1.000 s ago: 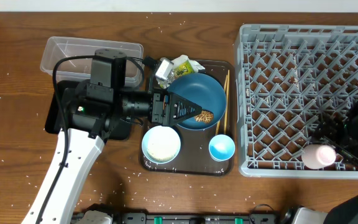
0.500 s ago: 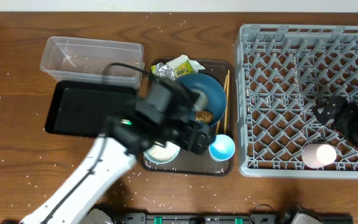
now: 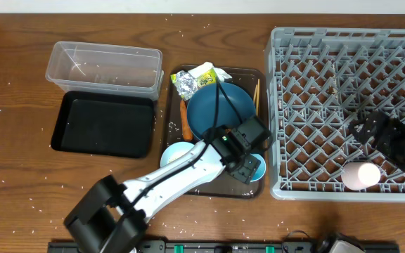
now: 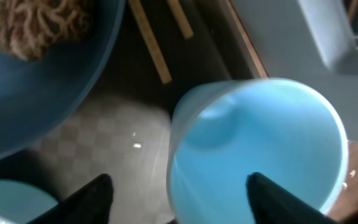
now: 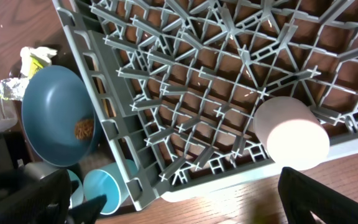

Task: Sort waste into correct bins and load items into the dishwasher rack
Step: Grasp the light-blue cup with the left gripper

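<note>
My left gripper (image 3: 248, 165) is open and straddles the near wall of the small light blue cup (image 4: 260, 143), which stands on the brown serving tray (image 3: 168, 105). One finger is outside the rim and one over the cup's mouth (image 4: 179, 199). The dark blue dish (image 3: 220, 109) holds a brown lumpy food piece (image 4: 33, 25). An orange carrot (image 3: 185, 121) lies left of the dish. The crumpled wrapper (image 3: 188, 83) lies behind it. The chopsticks (image 3: 256, 91) lie along the tray's right side. The pink cup (image 3: 361, 174) lies in the grey rack (image 3: 343, 42). My right gripper (image 3: 371, 130) is open and empty above the rack.
The clear tub (image 3: 104, 67) and the black tray (image 3: 104, 125) stand left of the serving tray, both without waste in them. The white bowl (image 3: 174, 151) is partly under my left arm. Rice grains are scattered on the wooden table. The rack's wall stands close to the light blue cup.
My left arm swung right from the blue dish and dropped over the light blue cup. My right gripper drew back from the pink cup, which stays in the rack.
</note>
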### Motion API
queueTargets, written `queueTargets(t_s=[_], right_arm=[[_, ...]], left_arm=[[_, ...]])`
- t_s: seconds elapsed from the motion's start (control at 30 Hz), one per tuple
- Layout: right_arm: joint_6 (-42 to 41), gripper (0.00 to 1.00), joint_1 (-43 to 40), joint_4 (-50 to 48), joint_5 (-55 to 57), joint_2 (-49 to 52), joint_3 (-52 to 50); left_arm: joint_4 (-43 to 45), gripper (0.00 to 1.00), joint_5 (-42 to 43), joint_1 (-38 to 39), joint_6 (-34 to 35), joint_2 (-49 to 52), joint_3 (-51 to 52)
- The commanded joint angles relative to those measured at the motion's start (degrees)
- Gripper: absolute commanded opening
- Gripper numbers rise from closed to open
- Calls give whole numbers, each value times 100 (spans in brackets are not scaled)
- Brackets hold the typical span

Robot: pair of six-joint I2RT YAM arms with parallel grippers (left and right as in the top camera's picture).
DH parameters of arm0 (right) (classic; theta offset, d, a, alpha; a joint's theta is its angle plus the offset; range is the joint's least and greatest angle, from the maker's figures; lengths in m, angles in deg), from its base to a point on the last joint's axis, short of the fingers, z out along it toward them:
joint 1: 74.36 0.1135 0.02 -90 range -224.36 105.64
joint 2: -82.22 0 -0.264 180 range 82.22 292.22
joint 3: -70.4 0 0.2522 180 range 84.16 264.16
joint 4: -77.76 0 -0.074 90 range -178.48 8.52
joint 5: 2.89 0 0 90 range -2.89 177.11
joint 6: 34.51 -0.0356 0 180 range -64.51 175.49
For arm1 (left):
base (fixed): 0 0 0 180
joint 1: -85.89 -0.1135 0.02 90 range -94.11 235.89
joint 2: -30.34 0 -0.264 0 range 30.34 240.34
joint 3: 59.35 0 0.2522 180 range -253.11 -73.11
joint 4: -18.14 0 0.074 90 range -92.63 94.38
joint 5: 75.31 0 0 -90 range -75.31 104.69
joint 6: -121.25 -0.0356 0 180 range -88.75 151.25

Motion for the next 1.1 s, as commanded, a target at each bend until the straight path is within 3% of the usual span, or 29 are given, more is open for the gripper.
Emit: queueTargets(t_s=[0.0,0.17,0.2,0.47,0.63,0.8,0.9,1.07], right_arm=[[111,98,15,0,-68,-2,33],[111,99,15,-17,-31,-2,33],[109,99,15,-15,-7,-2,33],[566,99,15,33,-114,-7,33],[1228,99,44,-2,-1602,-35,33],[1528,92,494,-190,-3025,-59,33],[1528,86,1080,-398,-3309,-57,33],[1825,87,2337,-1102,-4253,-57,33]], left_arm=[[157,57,-39,-7,52,149,35],[258,19,-13,-7,90,393,35],[223,6,-11,-13,94,409,35],[-776,6,533,-492,181,-413,-555],[-682,6,2249,-1709,177,-1504,-658],[-282,6,4955,-2977,136,-1891,-654],[0,6,6196,-3257,136,-1858,-654],[319,6,6983,-3250,140,-1849,-654]])
